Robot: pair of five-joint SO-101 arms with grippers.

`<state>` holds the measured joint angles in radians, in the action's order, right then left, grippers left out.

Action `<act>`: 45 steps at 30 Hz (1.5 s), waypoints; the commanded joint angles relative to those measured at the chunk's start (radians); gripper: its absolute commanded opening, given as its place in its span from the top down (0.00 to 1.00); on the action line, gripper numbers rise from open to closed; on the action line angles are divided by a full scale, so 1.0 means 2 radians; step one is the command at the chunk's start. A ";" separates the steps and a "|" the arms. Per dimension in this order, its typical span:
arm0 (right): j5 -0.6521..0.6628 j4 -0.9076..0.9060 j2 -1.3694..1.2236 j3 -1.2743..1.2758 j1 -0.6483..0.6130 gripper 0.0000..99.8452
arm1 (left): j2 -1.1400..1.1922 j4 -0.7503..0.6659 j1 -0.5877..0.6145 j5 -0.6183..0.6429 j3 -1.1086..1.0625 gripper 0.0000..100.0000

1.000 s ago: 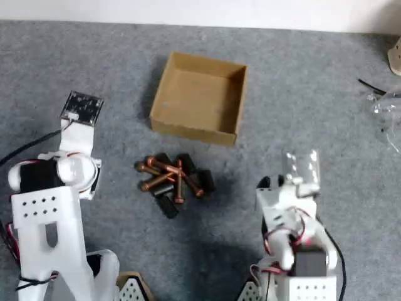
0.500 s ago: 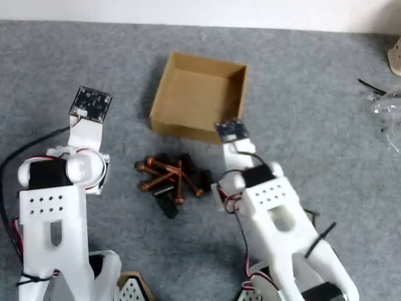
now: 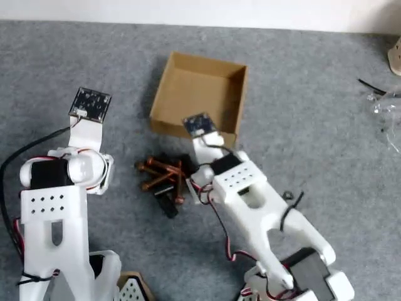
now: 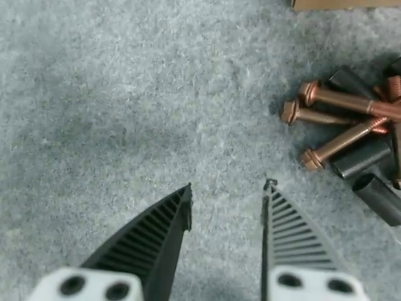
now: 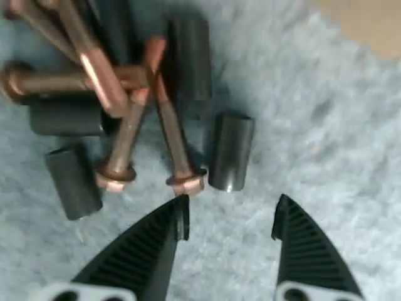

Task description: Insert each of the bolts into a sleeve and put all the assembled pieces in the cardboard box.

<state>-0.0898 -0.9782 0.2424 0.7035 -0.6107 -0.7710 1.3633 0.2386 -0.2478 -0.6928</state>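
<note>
Plainly, the coming move turns on one short black cylindrical sleeve and the right pincer. That pincer stands open and empty, its two ribbed jaws spread wider than the sleeve. The sleeve lies on the grey carpeted desk just ahead of the gap, apart from both jaws. Its long axis runs nearly straight away from the pincer, so the jaws would close across its width, not along its length. Just beside it lies a copper-coloured flanged bolt, with its head close to one jaw tip. Judged from this, a straight descent risks catching that head along with the sleeve.

In the high view, the heap of bolts and sleeves sits at six o'clock from the open brown cardboard box, near it but not touching. The right arm leans in over the heap's three o'clock edge. The left arm stands at the heap's nine o'clock. The left pincer is likewise open and empty, over the desk's grey covering, with the nearest bolts well off to one side. The right pincer is therefore the nearer to a graspable piece. No bolt is in a sleeve yet and no assembled piece is in the box, so the task looks to be at its first pick.
</note>
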 commanded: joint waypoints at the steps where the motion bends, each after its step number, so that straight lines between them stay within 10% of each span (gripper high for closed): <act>1: -0.019 0.016 0.002 -0.047 -0.009 0.78 | 0.000 -0.008 -0.007 0.003 0.007 0.82; 34: -0.021 0.105 -0.216 -0.086 0.022 0.78 | -0.001 -0.019 -0.005 0.003 -0.010 0.82; 45: -0.022 0.076 -0.220 -0.104 0.016 1.00 | -0.001 -0.039 -0.005 0.003 -0.038 0.82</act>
<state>-0.1250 -0.7925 -0.1672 0.5378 -0.5600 -0.7710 1.3004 0.2386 -0.2478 -0.7772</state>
